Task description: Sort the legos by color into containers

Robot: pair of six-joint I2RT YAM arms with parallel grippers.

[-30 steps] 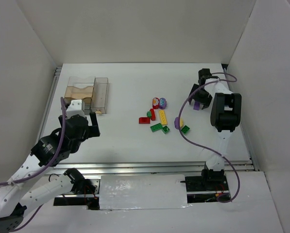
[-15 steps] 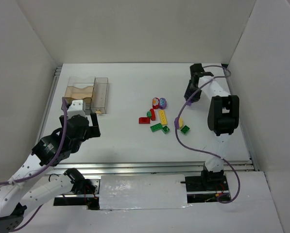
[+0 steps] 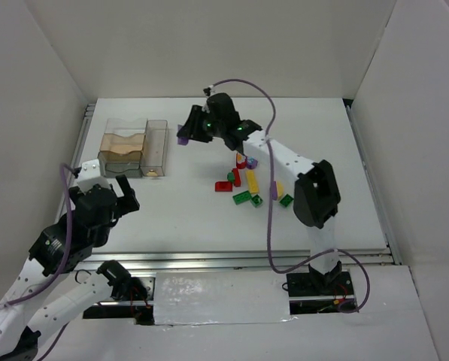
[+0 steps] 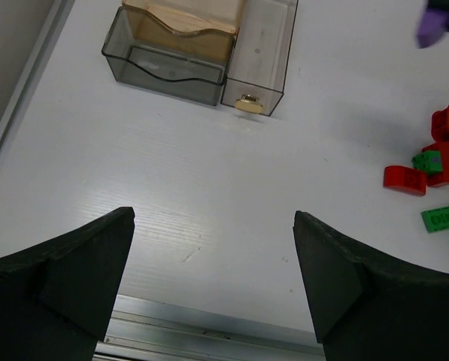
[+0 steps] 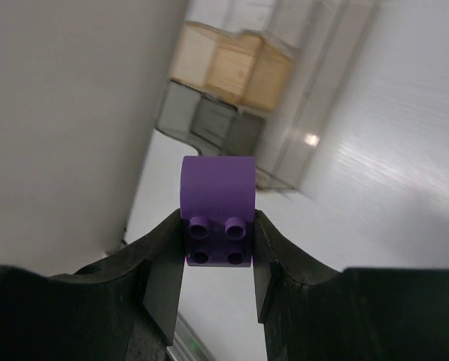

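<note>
Purple brick (image 5: 217, 197): clamped in the right tool (image 3: 185, 138), held above the desk (image 3: 194, 218) just beside the clear compartment box (image 3: 157, 131); not yet deposited. Left tool (image 4: 213, 226): spread wide, nothing held. Box contents: nothing in the long narrow compartment; nothing in the others. Left loose mid-desk: red, green, yellow and purple bricks (image 3: 247, 183). Task judged barely begun.
</note>
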